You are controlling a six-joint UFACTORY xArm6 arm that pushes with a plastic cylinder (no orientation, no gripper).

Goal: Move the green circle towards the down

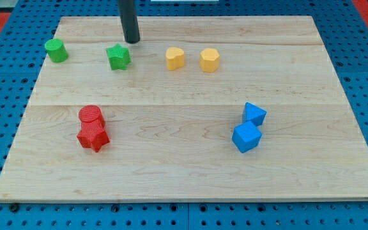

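The green circle (56,50) sits near the top left corner of the wooden board (190,172). My tip (132,41) is at the view's top, well to the right of the green circle and just above and right of the green star (118,57). The tip touches neither block.
A yellow heart-like block (175,58) and a yellow hexagon (210,59) sit right of the green star. A red circle (91,115) touches a red star (93,136) at lower left. Two blue blocks (254,114) (246,137) touch at lower right.
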